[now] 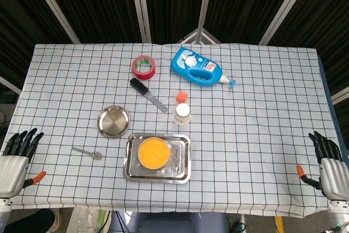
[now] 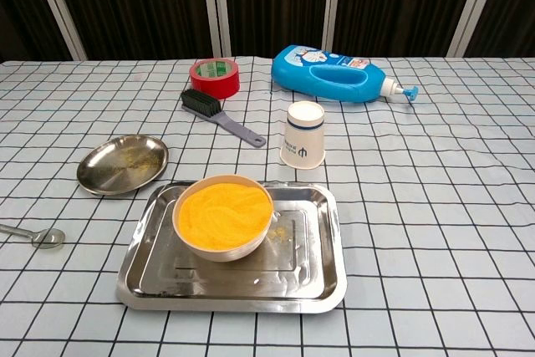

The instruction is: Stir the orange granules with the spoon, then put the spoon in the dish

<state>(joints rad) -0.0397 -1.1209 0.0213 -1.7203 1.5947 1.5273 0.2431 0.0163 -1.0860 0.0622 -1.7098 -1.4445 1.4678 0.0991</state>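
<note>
Spoon (image 1: 87, 152) lies left of tray (image 1: 182, 159) — dish (image 1: 114, 121), brush (image 1: 147, 94) beyond; left hand (image 1: 15, 159), right hand (image 1: 330, 165) spread wide, holding nothing.

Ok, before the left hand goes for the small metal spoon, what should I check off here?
1. Small metal spoon lies free on the checked cloth, left of the tray: ok.
2. Left hand holds nothing, fingers apart: ok.
3. Right hand holds nothing, parked at the table's right side: ok.
4. White bowl of orange granules sits upright in the rectangular steel tray: ok.
5. Round steel dish is free to take the spoon: ok.
6. Path from hand to spoon unobstructed: ok.
</note>
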